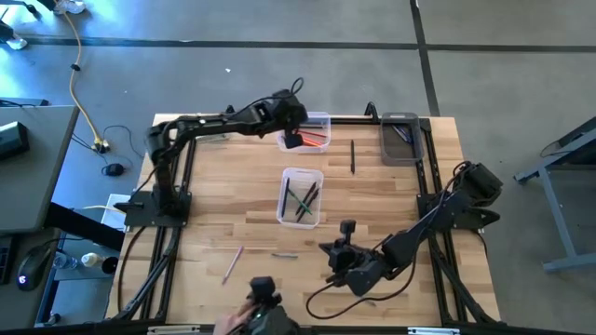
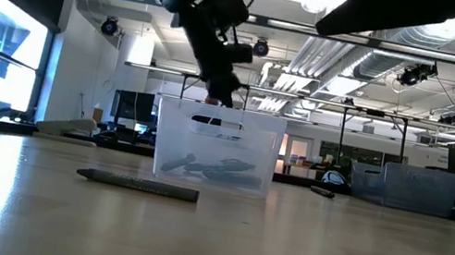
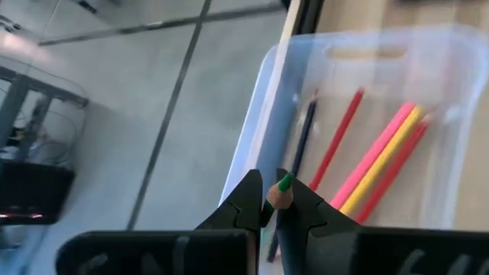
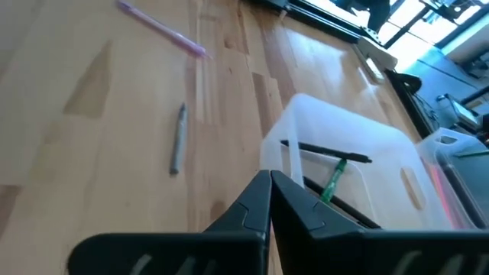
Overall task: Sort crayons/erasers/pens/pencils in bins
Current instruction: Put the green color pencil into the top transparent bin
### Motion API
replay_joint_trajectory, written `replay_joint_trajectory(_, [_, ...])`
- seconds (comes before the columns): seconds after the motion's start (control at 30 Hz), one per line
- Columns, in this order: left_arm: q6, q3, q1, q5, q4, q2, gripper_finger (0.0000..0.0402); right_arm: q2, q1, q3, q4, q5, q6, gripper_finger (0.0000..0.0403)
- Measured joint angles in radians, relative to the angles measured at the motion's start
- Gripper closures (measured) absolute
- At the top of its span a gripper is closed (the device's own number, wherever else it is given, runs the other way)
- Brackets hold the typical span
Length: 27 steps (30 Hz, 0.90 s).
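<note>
Hovering over the far clear bin (image 1: 315, 131) at the back edge of the desk (image 1: 251, 200), the left pincer (image 3: 273, 205) is pressed together on a green-tipped pencil (image 3: 281, 192). Only the sharpened end shows between the fingers, its tip pointing outward from them toward the bin's near wall. Inside that bin lie several coloured pencils (image 3: 380, 159), red, pink and yellow, with a dark one alongside, all roughly parallel along the bin's length.

High over the near part of the desk, the right pincer (image 4: 270, 192) has its fingers pressed together with nothing between them. Just beyond it stands the middle clear bin (image 1: 301, 197), holding dark and green pens (image 4: 335, 180) that lie lengthwise.

A grey crayon (image 4: 177, 139) lies on the bare wood beside that bin. A pink pen (image 4: 162, 28) lies farther off, slanted. The smoky dark bin (image 1: 401, 139) sits at the far right corner, with a dark pencil (image 1: 353, 156) lying between it and the far clear bin, its long axis running front to back.
</note>
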Motion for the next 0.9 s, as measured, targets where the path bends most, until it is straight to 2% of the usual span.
replay_joint_trajectory(0.3, [0.088,0.06,-0.001,-0.021,0.009,0.101,0.0399,0.0,0.001,0.0,-0.023,0.0,-0.001,0.0403])
replay_joint_trajectory(0.5, [0.095,0.062,0.0,0.019,-0.001,0.107,0.0398,0.0,0.001,0.0,-0.026,0.0,-0.001,0.0403])
replay_joint_trajectory(0.9, [0.09,0.062,-0.022,0.019,-0.012,0.109,0.0337,0.0,0.001,0.0,-0.026,-0.002,0.0,0.0403])
